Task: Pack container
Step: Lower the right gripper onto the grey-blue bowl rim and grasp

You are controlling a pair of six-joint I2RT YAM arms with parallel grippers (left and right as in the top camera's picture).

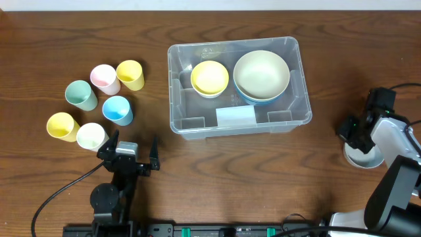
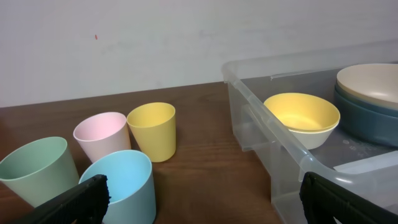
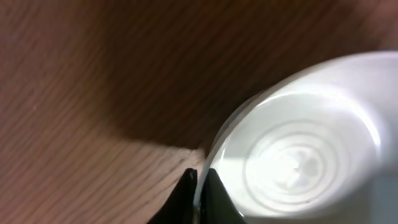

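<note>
The container [image 1: 176, 85] sits at the table's [image 1: 39, 39] far middle, long side across; inside, a yellow bowl [image 1: 210, 77] lies left, just beside a cream bowl [image 1: 261, 72] nested in a blue bowl [image 1: 253, 99]; a white label [image 1: 235, 116] is on its near side. The left gripper [image 1: 131, 150] hangs spread wide and empty near the table's front, left of the container. Beyond it cluster a green cup [image 1: 80, 94], pink cup [image 1: 104, 78], yellow cup [image 1: 131, 74], blue cup [image 1: 118, 109], second yellow cup [image 1: 62, 126] and pale cup [image 1: 91, 136], all upright. The right gripper [image 1: 352, 137] is far right, well apart from the container; its fingers pinch the rim of a white bowl [image 1: 364, 158].
</note>
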